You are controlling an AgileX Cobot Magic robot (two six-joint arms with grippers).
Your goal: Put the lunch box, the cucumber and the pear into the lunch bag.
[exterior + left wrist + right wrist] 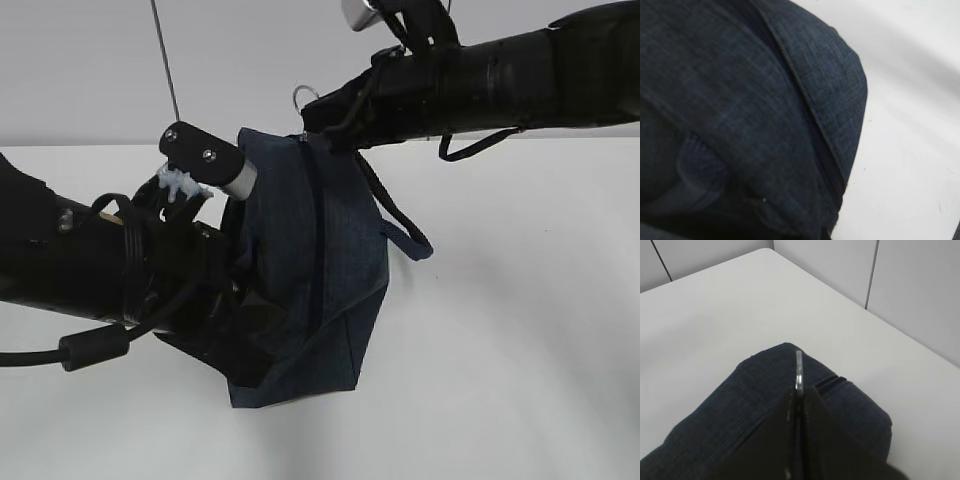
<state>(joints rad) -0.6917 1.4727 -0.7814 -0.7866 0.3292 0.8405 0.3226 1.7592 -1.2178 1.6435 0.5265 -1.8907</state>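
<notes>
The dark navy lunch bag (320,260) stands tilted in the middle of the white table, its zipper running down its front. My right gripper (318,115) reaches in from the upper right and is shut on the silver ring pull (798,365) at the bag's top corner (750,405). My left gripper (232,285) presses into the bag's left side. Its fingers are buried in the fabric (740,100), which fills much of the left wrist view, and it seems to pinch that fabric. The loop handle (405,235) hangs to the right. Lunch box, cucumber and pear are out of view.
The bag rests on a white table (520,350) with a pale wall behind. In the right wrist view the table's far edge (880,320) meets the wall panels. A thin rod (165,60) rises above the left arm.
</notes>
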